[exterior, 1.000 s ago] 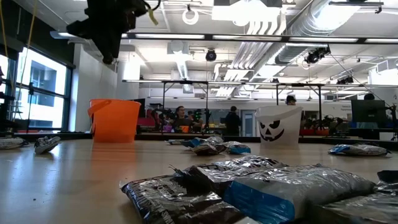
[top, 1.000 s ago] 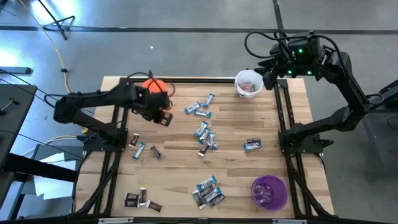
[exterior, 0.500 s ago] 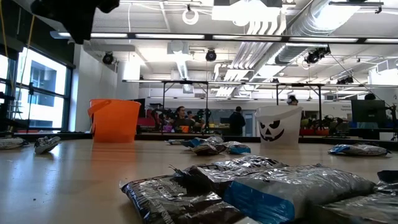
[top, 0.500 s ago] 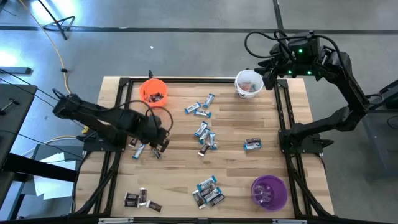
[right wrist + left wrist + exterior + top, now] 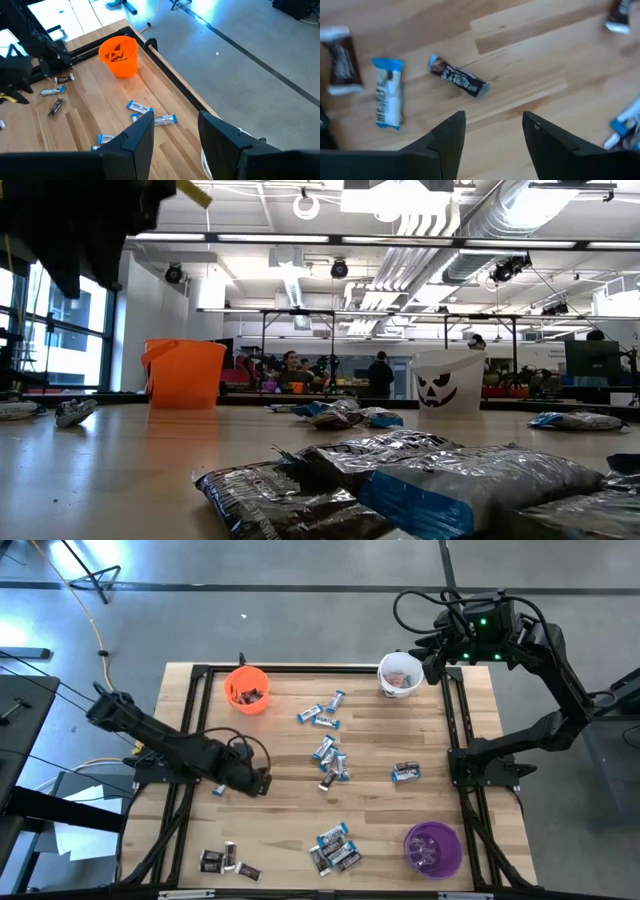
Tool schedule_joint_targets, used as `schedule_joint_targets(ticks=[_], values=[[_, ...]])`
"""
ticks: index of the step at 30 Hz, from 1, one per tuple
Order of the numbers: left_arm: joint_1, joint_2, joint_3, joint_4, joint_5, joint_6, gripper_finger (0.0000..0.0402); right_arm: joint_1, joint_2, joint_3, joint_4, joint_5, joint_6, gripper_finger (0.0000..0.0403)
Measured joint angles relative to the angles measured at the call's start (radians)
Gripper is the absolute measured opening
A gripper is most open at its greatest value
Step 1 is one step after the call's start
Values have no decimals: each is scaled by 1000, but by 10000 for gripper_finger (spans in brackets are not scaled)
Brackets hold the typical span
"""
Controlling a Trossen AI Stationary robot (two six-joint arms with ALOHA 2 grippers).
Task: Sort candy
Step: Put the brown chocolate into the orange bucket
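Candy lies scattered on the wooden table (image 5: 370,740): small wrapped pieces, blue-and-white and dark. My left gripper (image 5: 493,120) is open and points down over the table's left side (image 5: 261,780), touching nothing. Just beyond its fingertips lies a dark piece (image 5: 459,81). Farther off are a blue-and-white piece (image 5: 387,92) and another dark one (image 5: 342,60). More candy lies mid-table (image 5: 330,760), toward the far edge (image 5: 320,716), at the right (image 5: 405,772) and near the front edge (image 5: 335,846). My right gripper (image 5: 175,120) is open and waits high beside the white cup (image 5: 400,675).
An orange cup (image 5: 246,688) with dark candy inside stands at the far left. The white cup with a pumpkin face stands at the far right and a purple cup (image 5: 432,848) at the near right. A black frame (image 5: 185,740) borders the table. People move in the room behind.
My left gripper has swung from above the orange cup toward the table's near edge and sunk lower, turning about its own axis on the way. It now hangs over the loose candy at the table's left side.
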Motion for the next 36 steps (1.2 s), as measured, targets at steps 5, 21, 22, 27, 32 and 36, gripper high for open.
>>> schedule_joint_targets(ticks=[5,21,22,27,32,36], values=[[-12,0,-123,185,-28,-193,188,0,0,0,0,0,0,149],[-12,62,-248,312,-38,-614,188,0,0,0,0,0,0,149],[-12,76,-248,321,-30,-629,188,0,0,0,0,0,0,149],[6,157,-248,365,37,-653,188,0,0,0,0,0,0,149],[27,221,-248,402,44,-658,188,0,0,0,0,0,0,149],[40,252,-248,403,39,-656,188,0,0,0,0,0,0,149]])
